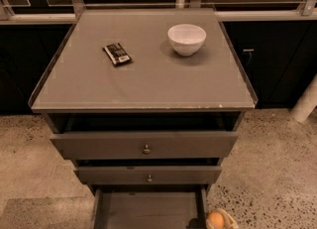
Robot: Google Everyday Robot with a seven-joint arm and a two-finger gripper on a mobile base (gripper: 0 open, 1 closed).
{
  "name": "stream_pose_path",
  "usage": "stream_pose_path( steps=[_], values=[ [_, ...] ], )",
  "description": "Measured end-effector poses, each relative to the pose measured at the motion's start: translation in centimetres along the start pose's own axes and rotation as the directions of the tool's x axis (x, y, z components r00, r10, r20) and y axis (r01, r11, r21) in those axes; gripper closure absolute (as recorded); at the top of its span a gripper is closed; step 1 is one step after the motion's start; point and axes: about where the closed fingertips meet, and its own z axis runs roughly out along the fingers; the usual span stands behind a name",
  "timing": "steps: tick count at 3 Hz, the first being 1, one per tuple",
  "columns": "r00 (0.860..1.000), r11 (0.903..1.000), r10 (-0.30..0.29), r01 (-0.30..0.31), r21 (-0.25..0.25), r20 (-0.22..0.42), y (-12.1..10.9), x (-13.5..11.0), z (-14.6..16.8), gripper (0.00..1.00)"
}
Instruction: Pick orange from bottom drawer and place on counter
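Observation:
The orange (215, 219) is at the bottom edge of the camera view, just right of the open bottom drawer (148, 208) and past its right wall. My gripper (221, 218) shows only as pale fingers (229, 218) curved around the orange, shut on it. The drawer's flat grey floor is bare where it shows. The counter (148, 82) is the broad grey glossy top above the three drawers, well above the gripper.
A white bowl (186, 38) stands at the counter's back right. A dark snack packet (117, 53) lies at its back left. The two upper drawers with round knobs (146, 149) stand slightly open. Speckled floor lies around the cabinet, and a white post (306, 101) is at the right.

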Motion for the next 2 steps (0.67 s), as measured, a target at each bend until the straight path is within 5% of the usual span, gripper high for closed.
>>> stream_pose_path(
  steps=[1, 2],
  values=[
    [0.997, 0.9973, -0.072, 0.073, -0.011, 0.012, 1.1, -4.5, -0.4, 1.00],
    [0.973, 0.9724, -0.229, 0.230, -0.037, 0.031, 4.2, -13.3, -0.7, 1.00]
  ],
)
